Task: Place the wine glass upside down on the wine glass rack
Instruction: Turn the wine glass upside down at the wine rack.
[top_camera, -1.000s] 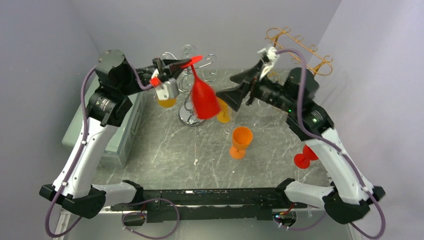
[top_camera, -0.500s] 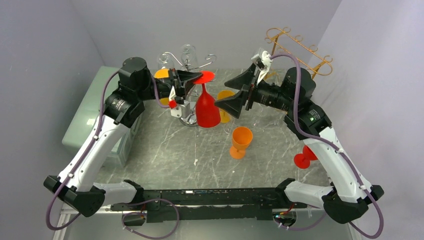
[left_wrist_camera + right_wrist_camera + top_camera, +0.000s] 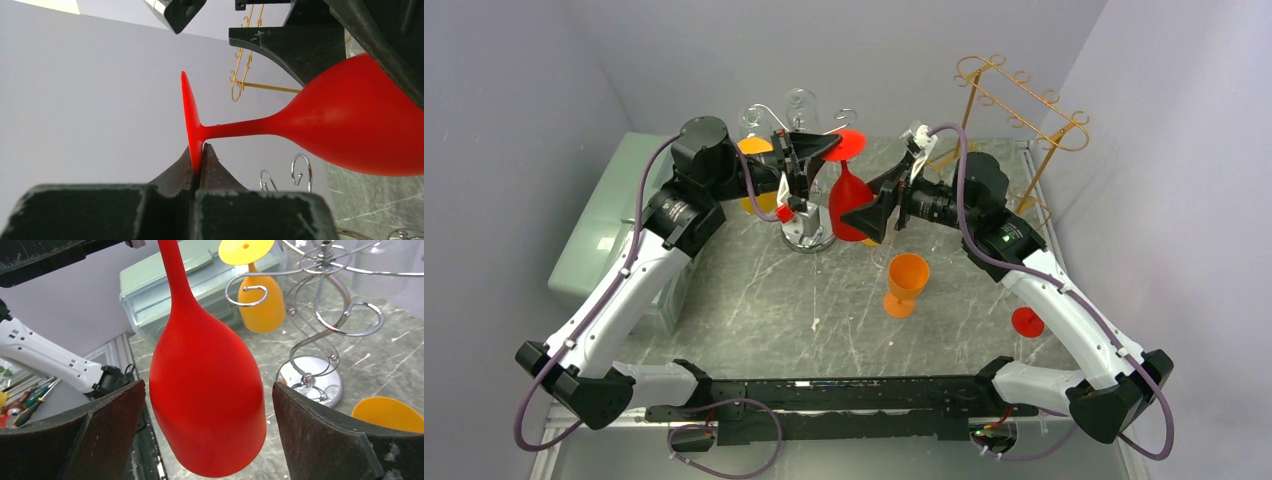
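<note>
Swung rightward, the glossy red wine glass [image 3: 848,205] hangs inverted — foot pinched in left tool [image 3: 199,162], right tool [image 3: 207,387] wide.

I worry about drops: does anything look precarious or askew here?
The red wine glass hangs bowl-down, pinched only at its foot's edge by the left hand: a thin hold. The right hand has open fingers flanking the bowl without touching. Nothing spilled or broken.
</note>
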`<state>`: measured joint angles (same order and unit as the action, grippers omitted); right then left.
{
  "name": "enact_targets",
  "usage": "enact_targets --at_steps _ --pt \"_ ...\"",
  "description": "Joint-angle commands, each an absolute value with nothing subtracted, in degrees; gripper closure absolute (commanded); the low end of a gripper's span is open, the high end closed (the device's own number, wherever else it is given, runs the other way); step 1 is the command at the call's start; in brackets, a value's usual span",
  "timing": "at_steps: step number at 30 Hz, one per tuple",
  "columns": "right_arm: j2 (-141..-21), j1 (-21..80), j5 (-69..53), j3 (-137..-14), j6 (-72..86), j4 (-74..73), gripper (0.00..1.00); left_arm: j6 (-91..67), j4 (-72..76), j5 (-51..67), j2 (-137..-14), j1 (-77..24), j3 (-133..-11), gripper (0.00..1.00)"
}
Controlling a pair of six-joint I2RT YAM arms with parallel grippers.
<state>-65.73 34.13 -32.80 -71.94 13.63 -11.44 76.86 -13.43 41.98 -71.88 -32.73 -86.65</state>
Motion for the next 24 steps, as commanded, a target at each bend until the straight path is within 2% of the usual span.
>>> enact_targets --at_steps 1,4,5,6,7,8,9,10,11,12,19,24 --pt "-63.3 34.5 -28.0 -70.4 13.1 -2.1 0.01 74.6 -7.8 39.5 -72.3 -33.9 -88.8 1.00" --pt "-63.7 34.5 -27.4 -69.8 13.1 -0.3 0.16 72.6 -7.1 38.2 -72.7 -34.4 -89.5 1.00" --pt "-63.8 34.5 -26.2 -69.4 12.7 -0.2 0.24 71.8 -6.9 37.8 -72.8 -34.4 -89.5 1.00" --pt "-63.8 34.5 -25.2 -69.2 12.1 0.9 0.38 71.0 -6.6 37.3 -72.8 -34.5 -89.5 0.98" --pt "-63.8 34.4 -23.4 -69.1 11.5 1.0 0.50 70.0 -6.6 36.8 -72.8 -34.5 -89.7 0.86" --pt "-63.8 34.3 -21.3 -69.0 10.2 0.4 0.63 68.7 -7.2 35.9 -72.9 -34.5 -90.2 0.61" --pt "-63.8 34.2 -19.1 -69.0 9.0 0.3 0.75 67.3 -8.0 34.6 -73.1 -34.5 -90.9 0.46" --pt "-63.8 33.8 -17.0 -68.9 8.1 0.3 0.82 65.9 -9.5 33.5 -73.2 -34.5 -91.7 0.33" --pt "-63.7 33.0 -16.2 -68.6 7.6 0.3 0.83 64.2 -10.7 32.1 -73.3 -34.5 -92.5 0.23" --pt "-63.7 31.8 -16.4 -68.3 7.5 0.4 0.83 62.5 -11.6 30.7 -73.4 -34.5 -93.1 0.17" --pt "-65.0 24.2 -19.6 -66.8 9.0 3.9 0.76 52.3 -16.5 23.5 -72.5 -34.5 -95.6 0.03" --pt "-69.3 23.8 -19.0 -67.8 5.6 5.7 0.74 42.8 -22.4 18.1 -72.9 -34.5 -99.9 0.01"
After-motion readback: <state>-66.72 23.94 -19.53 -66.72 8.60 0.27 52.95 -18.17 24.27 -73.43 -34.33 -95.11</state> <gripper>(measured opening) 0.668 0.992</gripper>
